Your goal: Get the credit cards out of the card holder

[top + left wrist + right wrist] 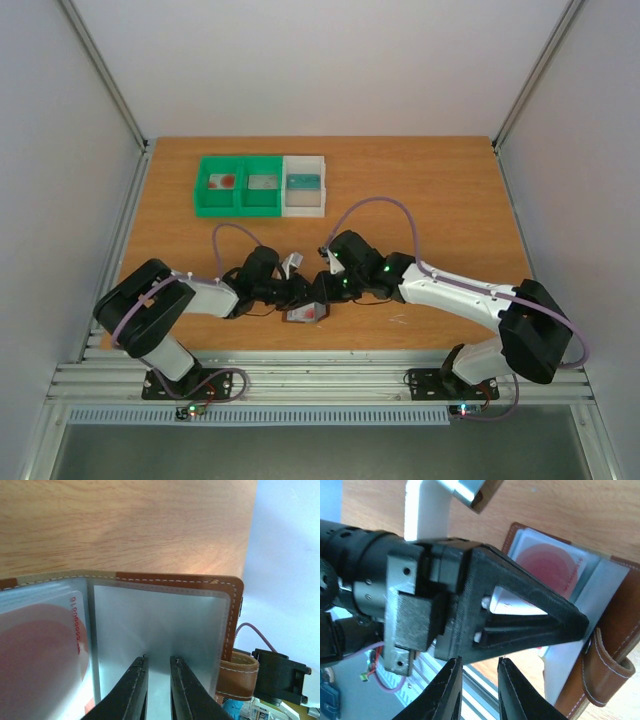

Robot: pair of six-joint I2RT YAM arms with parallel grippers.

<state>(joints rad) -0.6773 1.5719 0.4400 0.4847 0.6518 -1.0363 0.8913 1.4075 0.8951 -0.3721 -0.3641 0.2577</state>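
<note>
Wallet (307, 314) open on tabletop (450, 200), red card (40, 650) sleeved; left fingers (135, 690) narrow over it (grip unclear), right fingers (447, 690) narrow, empty.

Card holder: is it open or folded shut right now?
Open. The card holder is spread, clear sleeves exposed, a red card inside one, snap strap unfastened.
</note>
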